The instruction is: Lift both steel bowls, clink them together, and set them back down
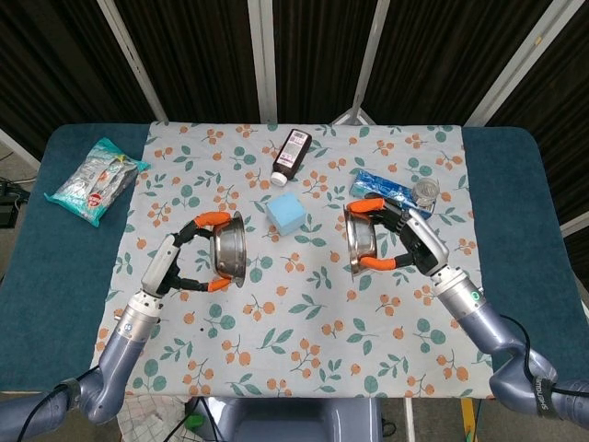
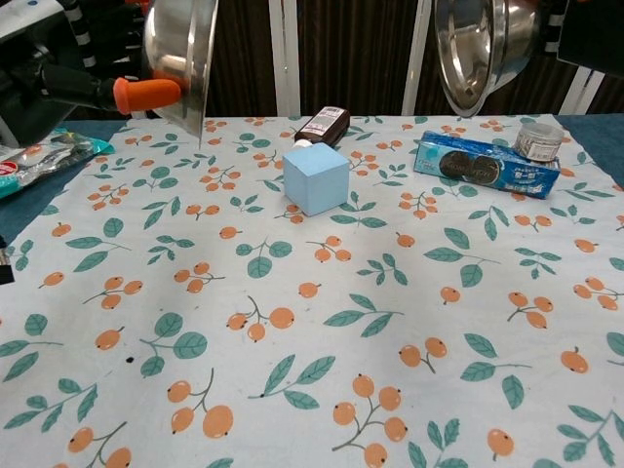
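Observation:
My left hand [image 1: 189, 261] grips a steel bowl [image 1: 230, 250] by its rim, tipped on edge with the mouth facing right. The same left bowl [image 2: 183, 54] hangs high above the cloth at the chest view's top left, with the left hand [image 2: 78, 68] behind it. On the other side my right hand [image 1: 408, 241] holds the second steel bowl [image 1: 359, 244], also tilted, mouth facing left. That right bowl [image 2: 478, 47] shows at the top of the chest view. The two bowls face each other with a wide gap between them.
A light blue cube [image 1: 286, 213] sits on the floral cloth [image 1: 304, 313] between and behind the bowls. Further back lie a dark bottle [image 1: 292, 157], a blue cookie pack [image 1: 391, 192] and a small tin [image 1: 424, 192]. A snack bag [image 1: 95, 180] lies at the far left.

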`<action>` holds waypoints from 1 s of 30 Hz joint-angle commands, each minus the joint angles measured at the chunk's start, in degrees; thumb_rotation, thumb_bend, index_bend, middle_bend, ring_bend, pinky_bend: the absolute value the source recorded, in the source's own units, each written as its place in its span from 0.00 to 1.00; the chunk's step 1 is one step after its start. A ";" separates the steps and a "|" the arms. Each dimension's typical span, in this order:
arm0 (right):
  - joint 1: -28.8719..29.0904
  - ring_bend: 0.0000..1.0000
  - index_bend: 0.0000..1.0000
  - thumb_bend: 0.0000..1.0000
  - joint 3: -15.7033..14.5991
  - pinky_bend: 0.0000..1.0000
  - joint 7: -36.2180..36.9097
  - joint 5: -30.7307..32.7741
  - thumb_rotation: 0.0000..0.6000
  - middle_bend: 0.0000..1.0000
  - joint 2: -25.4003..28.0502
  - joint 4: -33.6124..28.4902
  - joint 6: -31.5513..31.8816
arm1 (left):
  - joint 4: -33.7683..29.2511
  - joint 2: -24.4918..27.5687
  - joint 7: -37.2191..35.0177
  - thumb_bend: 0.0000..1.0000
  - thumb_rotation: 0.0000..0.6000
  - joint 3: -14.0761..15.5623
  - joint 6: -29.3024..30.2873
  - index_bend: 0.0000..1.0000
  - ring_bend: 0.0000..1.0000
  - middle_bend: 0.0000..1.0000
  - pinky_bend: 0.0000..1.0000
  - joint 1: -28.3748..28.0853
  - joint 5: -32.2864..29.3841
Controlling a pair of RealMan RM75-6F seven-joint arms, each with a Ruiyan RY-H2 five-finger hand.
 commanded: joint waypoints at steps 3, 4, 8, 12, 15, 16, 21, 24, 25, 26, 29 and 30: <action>0.41 0.45 0.49 0.16 -0.51 0.50 -4.30 1.02 1.00 0.32 0.00 -3.92 -0.20 | -1.10 -3.22 1.27 0.05 1.00 -1.75 -0.06 0.37 0.22 0.23 0.38 -1.30 -1.10; 0.39 0.45 0.49 0.16 -0.24 0.50 -6.01 2.26 1.00 0.32 -0.58 -5.37 -0.05 | -0.72 -4.17 0.53 0.05 1.00 -1.79 0.28 0.37 0.22 0.23 0.38 -1.57 -0.68; 0.44 0.46 0.49 0.16 0.33 0.50 -10.82 5.08 1.00 0.32 -2.50 -8.38 0.55 | 1.05 -6.55 -0.97 0.05 1.00 -1.53 1.38 0.37 0.22 0.23 0.38 -2.26 0.92; 0.88 0.46 0.49 0.16 0.32 0.50 -14.58 6.95 1.00 0.32 -4.58 -10.19 0.35 | 2.95 -8.60 -3.00 0.05 1.00 -1.19 3.00 0.37 0.22 0.23 0.38 -2.72 2.66; 1.30 0.46 0.49 0.16 0.53 0.50 -16.50 8.37 1.00 0.32 -5.96 -10.65 0.04 | 3.95 -9.63 -4.17 0.05 1.00 -0.76 4.17 0.37 0.22 0.23 0.38 -2.76 3.65; 1.39 0.46 0.49 0.16 0.57 0.50 -17.03 8.71 1.00 0.32 -6.34 -10.77 0.00 | 4.16 -9.86 -4.50 0.05 1.00 -0.68 4.42 0.37 0.22 0.23 0.37 -2.78 3.84; 1.89 0.46 0.49 0.16 0.81 0.50 -19.55 10.02 1.00 0.33 -8.32 -11.45 -0.10 | 5.44 -10.87 -5.64 0.05 1.00 0.28 4.70 0.37 0.22 0.23 0.37 -3.25 5.00; 2.33 0.46 0.49 0.16 1.04 0.50 -20.96 10.61 1.00 0.33 -9.48 -11.79 -0.24 | 6.03 -11.66 -6.11 0.05 1.00 0.87 4.23 0.37 0.22 0.23 0.37 -3.58 5.09; 2.54 0.46 0.50 0.16 1.26 0.50 -21.47 10.98 1.00 0.33 -10.00 -11.89 -0.29 | 6.59 -12.22 -5.93 0.05 1.00 0.83 3.98 0.37 0.22 0.23 0.37 -3.84 4.97; 2.65 0.46 0.50 0.16 1.42 0.50 -21.76 11.22 1.00 0.33 -10.30 -11.94 -0.31 | 7.02 -12.56 -5.74 0.05 1.00 0.99 3.83 0.37 0.22 0.23 0.37 -3.97 5.01; 2.93 0.46 0.50 0.16 1.69 0.50 -22.70 11.45 1.00 0.33 -10.88 -12.23 -0.31 | 8.15 -13.33 -5.21 0.04 1.00 1.29 3.65 0.37 0.22 0.23 0.37 -4.25 5.16; 2.97 0.46 0.50 0.16 1.69 0.50 -22.90 11.41 1.00 0.33 -10.96 -12.35 -0.31 | 8.40 -13.52 -5.05 0.04 1.00 1.30 3.70 0.37 0.22 0.23 0.37 -4.31 5.22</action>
